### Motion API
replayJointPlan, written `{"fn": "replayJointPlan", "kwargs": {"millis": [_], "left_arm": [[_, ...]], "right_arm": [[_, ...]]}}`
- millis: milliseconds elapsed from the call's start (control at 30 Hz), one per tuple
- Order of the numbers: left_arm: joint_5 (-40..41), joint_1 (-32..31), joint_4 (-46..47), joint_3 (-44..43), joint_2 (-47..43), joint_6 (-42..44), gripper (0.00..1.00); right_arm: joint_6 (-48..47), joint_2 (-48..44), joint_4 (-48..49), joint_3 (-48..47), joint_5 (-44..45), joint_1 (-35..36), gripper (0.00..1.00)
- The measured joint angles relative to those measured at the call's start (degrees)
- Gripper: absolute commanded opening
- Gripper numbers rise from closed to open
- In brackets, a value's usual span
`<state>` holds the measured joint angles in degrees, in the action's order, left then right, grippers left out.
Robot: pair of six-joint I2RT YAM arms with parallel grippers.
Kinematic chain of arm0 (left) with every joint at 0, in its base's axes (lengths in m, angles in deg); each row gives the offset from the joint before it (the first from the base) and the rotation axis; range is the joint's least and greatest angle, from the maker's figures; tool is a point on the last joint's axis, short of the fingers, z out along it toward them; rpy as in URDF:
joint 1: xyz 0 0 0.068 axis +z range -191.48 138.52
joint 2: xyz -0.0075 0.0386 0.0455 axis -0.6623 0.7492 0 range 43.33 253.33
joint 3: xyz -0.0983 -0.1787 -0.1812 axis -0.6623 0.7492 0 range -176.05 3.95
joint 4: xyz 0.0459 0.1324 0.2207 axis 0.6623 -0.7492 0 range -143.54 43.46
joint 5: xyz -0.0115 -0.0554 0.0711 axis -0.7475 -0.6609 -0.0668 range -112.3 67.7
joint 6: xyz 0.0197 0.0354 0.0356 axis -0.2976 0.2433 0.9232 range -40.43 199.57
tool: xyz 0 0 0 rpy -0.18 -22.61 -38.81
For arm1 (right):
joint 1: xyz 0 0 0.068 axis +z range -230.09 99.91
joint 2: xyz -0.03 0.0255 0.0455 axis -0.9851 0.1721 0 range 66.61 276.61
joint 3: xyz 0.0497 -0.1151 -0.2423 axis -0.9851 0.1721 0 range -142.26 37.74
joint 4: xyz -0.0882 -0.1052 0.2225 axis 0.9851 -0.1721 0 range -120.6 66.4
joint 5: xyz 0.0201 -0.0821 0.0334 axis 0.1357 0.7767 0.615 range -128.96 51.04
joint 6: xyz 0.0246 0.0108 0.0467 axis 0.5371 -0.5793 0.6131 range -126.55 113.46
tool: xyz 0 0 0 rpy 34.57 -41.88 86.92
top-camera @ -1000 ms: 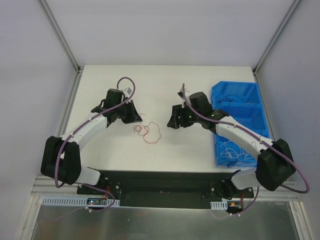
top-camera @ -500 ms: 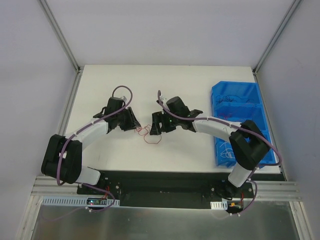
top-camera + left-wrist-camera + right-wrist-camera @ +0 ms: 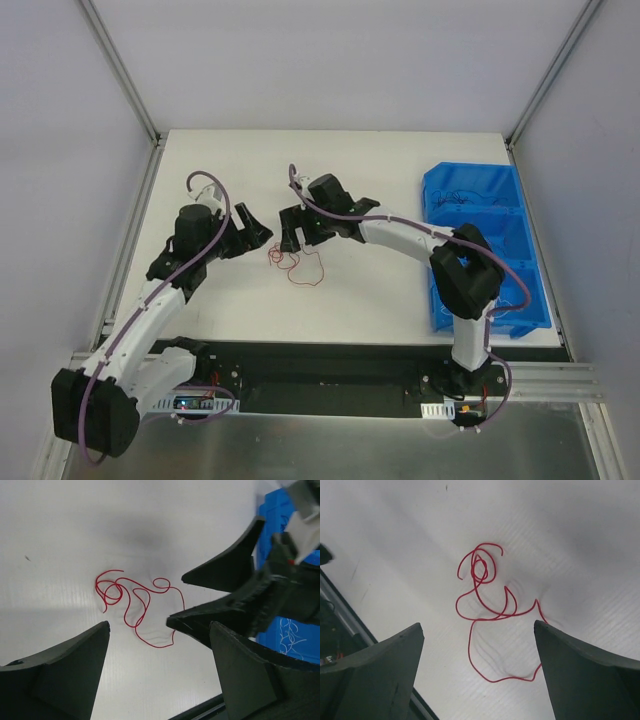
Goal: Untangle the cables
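- The left hand (image 3: 159, 629) is hanging well above the bench (image 3: 400, 160) with its fingers spread apart, gripping nothing. The red cable is lying just ahead of its fingertips.
- The red cable (image 3: 489, 600) is lying loose on the bench between the two hands, touching neither. One end is coiling over itself in a small cluster of loops, while the other is trailing off in an open curve. No other colour is showing in it, so it is probably already free of the others.
- The right hand (image 3: 477, 626) is hovering just above the same cable, fingers wide apart and empty.
- The blue bin (image 3: 432, 215) is sitting at the right edge, well apart from the hands, holding thin white cables (image 3: 468, 302) and some darker ones.
- What is looking left to do: opening out the coiled end, then perhaps binning this cable.
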<state>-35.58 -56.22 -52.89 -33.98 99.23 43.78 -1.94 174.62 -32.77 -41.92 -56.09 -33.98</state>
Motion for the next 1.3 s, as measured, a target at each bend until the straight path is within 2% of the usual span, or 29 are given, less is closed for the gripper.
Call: {"fn": "replayJointPlan", "kwargs": {"millis": [367,533,633,800,933,1100,1300], "left_arm": [[8.4,0.2,-4.4,0.4,-16.1,7.0,0.81],[9.8,0.2,-5.9,0.6,-17.8,8.0,0.8],[10.4,0.2,-6.7,1.1,-17.8,8.2,0.8],[10.9,0.2,-7.4,1.3,-17.9,8.2,0.8],[10.8,0.2,-7.7,1.3,-18.1,8.2,0.8],[10.8,0.2,-7.7,1.3,-18.1,8.2,0.8],[10.7,0.2,-7.7,1.3,-18.2,8.0,0.8]], "right_arm": [[-8.8,14.4,-11.0,-18.6,6.3,5.9,0.95],[-11.8,20.0,-17.3,-26.3,11.7,9.9,0.83],[-12.8,22.1,-20.0,-28.1,15.9,12.0,0.71],[-13.6,22.5,-22.8,-27.8,21.1,13.1,0.37],[-13.7,22.4,-22.3,-25.5,23.8,12.9,0.02],[-12.9,16.7,-18.2,-16.1,24.2,12.0,0.0],[-11.6,3.7,-14.1,-2.8,19.7,6.7,0.0]]}}
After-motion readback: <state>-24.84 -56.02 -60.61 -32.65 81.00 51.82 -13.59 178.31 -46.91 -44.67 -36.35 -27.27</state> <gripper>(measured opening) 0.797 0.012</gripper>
